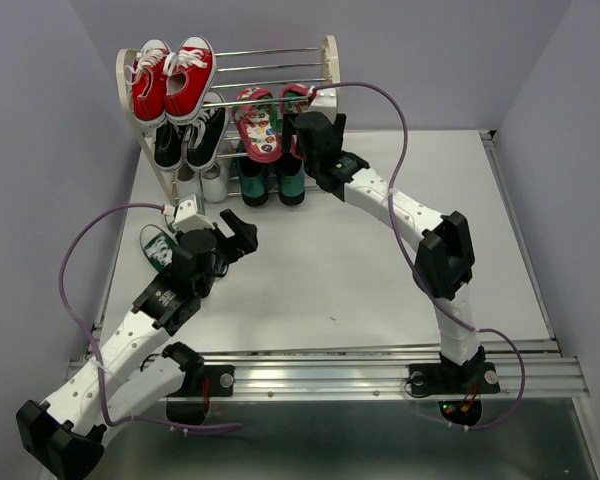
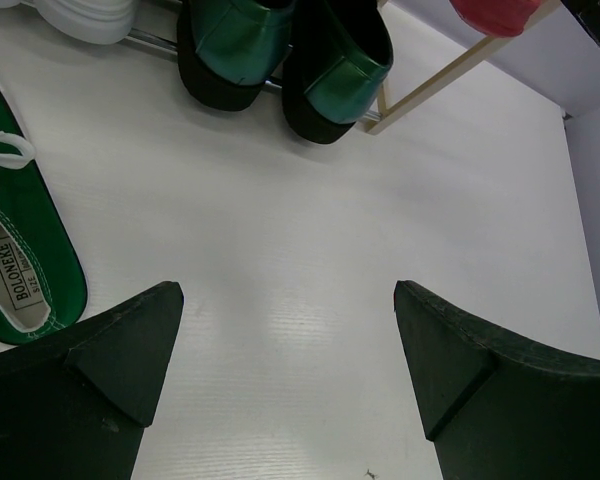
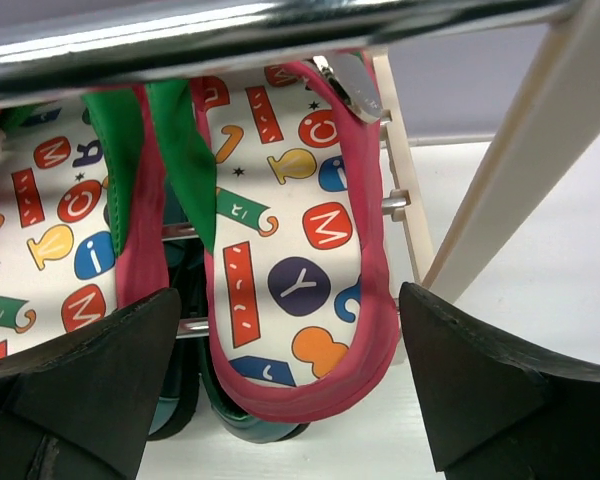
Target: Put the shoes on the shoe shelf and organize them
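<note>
Tabletop (image 1: 360,260): mostly bare, two green sneakers (image 1: 158,248) lying near its left edge. A sideways nudge there could slide one off.

Shoe shelf (image 1: 329,60) stands at the back. Red sneakers (image 1: 172,80) are on top, black sneakers (image 1: 190,140) below them. Flip-flops (image 1: 260,125) are on the middle rods and loafers (image 1: 270,185) are at the bottom right. The shelf looks light, so an arm bump could shift or tip it.

Right arm's purple cable (image 1: 380,95) loops close by the shelf's right post. Snag risk on pull-back.

Right pincer (image 3: 290,290) is released, jaws spread wide either side of the right flip-flop (image 3: 290,270), and no contact is visible. The flip-flop sits tilted with its heel overhanging the rods. A fingertip catching its edge or green strap on the way out could drag it down onto the loafers.

Left pincer (image 2: 288,290) is released, holding nothing, over bare tabletop. The sneakers are off to its side, not between the jaws. A poorly aligned close could pinch only the laces or shove a shoe away.
</note>
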